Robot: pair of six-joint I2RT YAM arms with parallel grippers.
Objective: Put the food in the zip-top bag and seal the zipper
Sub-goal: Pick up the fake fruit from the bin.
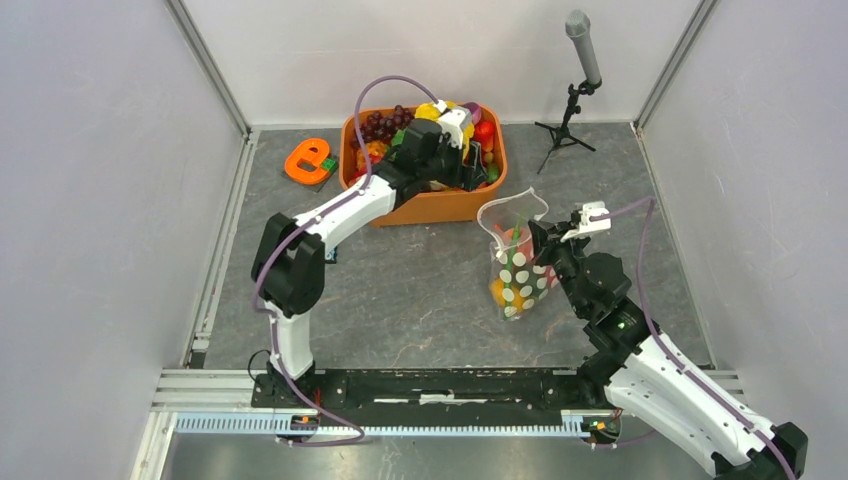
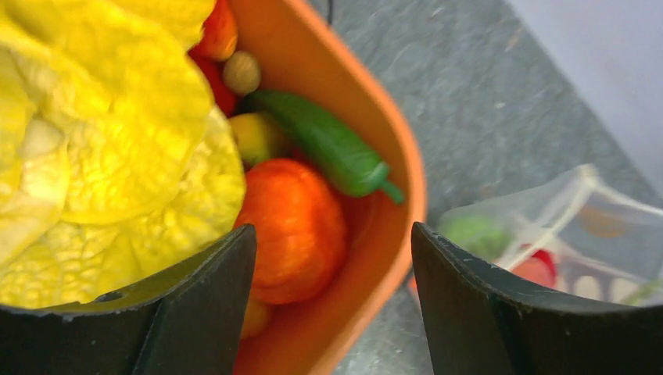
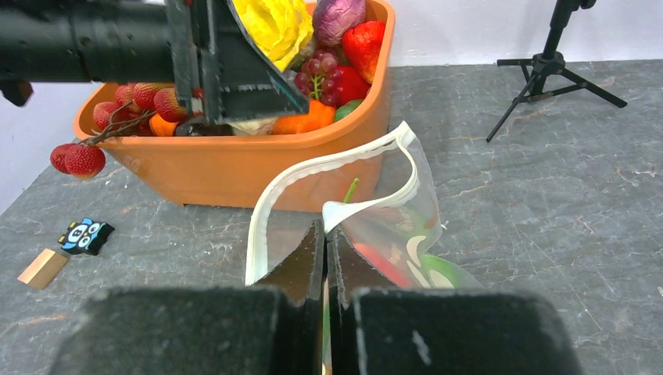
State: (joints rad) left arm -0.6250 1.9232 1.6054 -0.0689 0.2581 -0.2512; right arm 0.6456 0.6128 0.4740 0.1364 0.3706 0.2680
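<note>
Closest to the lens in the right wrist view, the right pincer (image 3: 325, 234) has its fingers pressed together on the near lip of the zip-top bag (image 3: 391, 195). The bag stands open-mouthed on the worktop (image 3: 547, 195), just in front of the orange tub (image 3: 234, 172). The tub is heaped with toy produce, and the left pincer (image 2: 333, 234) hangs over its corner with fingers spread wide, gripping nothing, an orange toy fruit (image 2: 293, 226) lying beneath the gap. The bag is clear film printed with white dots, sagging and creased, with a red piece (image 3: 379, 266) and a green piece (image 3: 442, 269) already inside. It looks featherlight, floppy and slick. Let go, its mouth would likely fold over, so the best purchase is the zipper (image 3: 336, 160), the stiffer whitish strip round the mouth. The food looks hard, glossy and light. The rounded orange fruit may squirt out of a shallow pinch, so it wants taking across its widest part. The green toy pepper (image 2: 328, 144) beside it is slimmer, better gripped mid-length.
</note>
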